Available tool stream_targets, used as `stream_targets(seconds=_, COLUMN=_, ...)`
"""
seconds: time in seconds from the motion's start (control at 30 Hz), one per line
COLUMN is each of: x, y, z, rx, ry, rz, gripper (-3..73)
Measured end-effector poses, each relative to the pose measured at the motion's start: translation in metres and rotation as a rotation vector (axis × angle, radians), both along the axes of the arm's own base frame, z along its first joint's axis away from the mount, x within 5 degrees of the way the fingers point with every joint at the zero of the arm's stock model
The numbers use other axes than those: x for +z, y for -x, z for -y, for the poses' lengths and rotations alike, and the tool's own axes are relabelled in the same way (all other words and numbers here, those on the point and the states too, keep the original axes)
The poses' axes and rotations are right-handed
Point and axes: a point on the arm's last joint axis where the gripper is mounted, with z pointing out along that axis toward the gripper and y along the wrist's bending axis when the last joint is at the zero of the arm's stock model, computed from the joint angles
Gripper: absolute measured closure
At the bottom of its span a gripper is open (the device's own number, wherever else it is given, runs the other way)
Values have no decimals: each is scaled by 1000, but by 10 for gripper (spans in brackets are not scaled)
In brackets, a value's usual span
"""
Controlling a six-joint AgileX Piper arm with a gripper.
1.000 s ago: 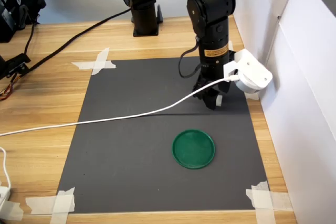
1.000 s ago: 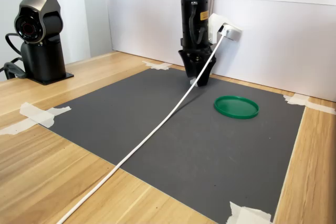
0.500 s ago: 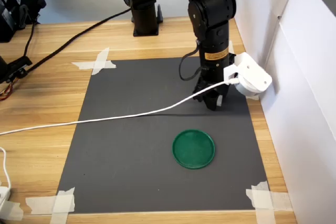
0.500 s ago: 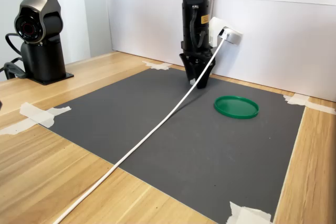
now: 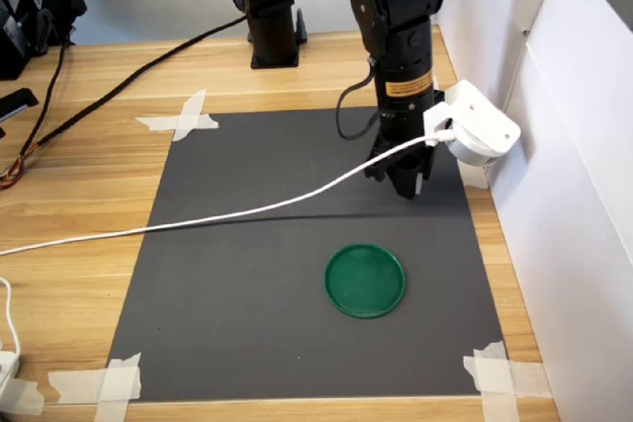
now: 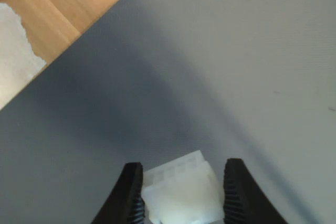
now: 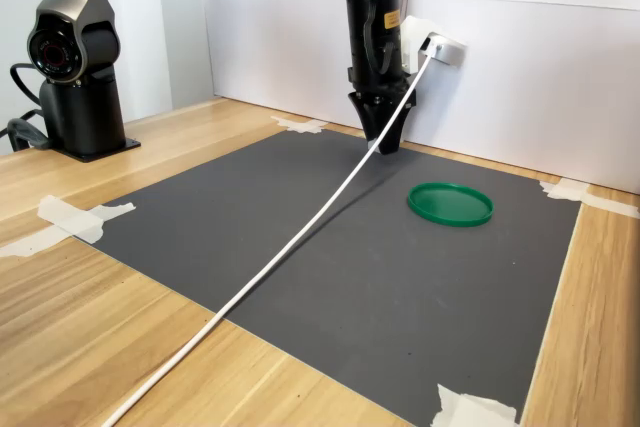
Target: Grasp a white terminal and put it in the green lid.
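In the wrist view a small white terminal (image 6: pixel 181 192) sits between my gripper's (image 6: pixel 184 167) two black fingers (image 6: pixel 131 192), which are shut against its sides. Grey mat lies beneath it. In the first exterior view my gripper (image 5: pixel 406 185) points straight down over the far right part of the black mat (image 5: pixel 247 274), a little above its surface. The green lid (image 5: pixel 365 281) lies flat on the mat, nearer the camera than the gripper and apart from it. In the second exterior view the gripper (image 7: pixel 385 142) hangs left of the green lid (image 7: pixel 450 203). The terminal is a small white block between the fingers in the first exterior view, and hard to make out in the second.
A white camera housing (image 5: pixel 480 130) juts from the wrist, and its white cable (image 5: pixel 198 219) trails across the mat to the first exterior view's left. A white wall (image 5: pixel 574 195) stands close on the first exterior view's right. Another black arm base (image 5: pixel 267 7) stands behind. Tape strips (image 5: pixel 183 118) hold the mat's corners.
My gripper has risen slightly off the mat, now shut on the terminal, and shifted a little toward the second exterior view's right. The lid has not moved.
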Motion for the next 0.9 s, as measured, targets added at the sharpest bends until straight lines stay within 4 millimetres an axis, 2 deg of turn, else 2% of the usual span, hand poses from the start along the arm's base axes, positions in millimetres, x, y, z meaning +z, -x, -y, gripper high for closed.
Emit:
stream_targets(seconds=0.13, x=19, y=-12, z=4, rx=-18, ry=0, rz=13, gripper=347)
stream_targets(seconds=0.33, x=53, y=-43, z=30, rx=-99, ry=-30, rz=103, gripper=347)
stream_targets(seconds=0.43, x=61, y=-58, z=40, rx=-94, ry=-21, rz=144, gripper=347)
stream_targets(seconds=0.5, x=58, y=-66, z=43, rx=-80, ry=5, rz=152, gripper=347)
stream_targets(seconds=0.6, x=43, y=-76, z=46, rx=-62, ry=62, rz=140, gripper=347)
stream_targets(seconds=0.77, x=13, y=-83, z=47, rx=-46, ry=125, rz=67, gripper=347)
stream_targets(seconds=0.9, x=-2, y=-87, z=47, rx=-38, ry=159, rz=43, gripper=347)
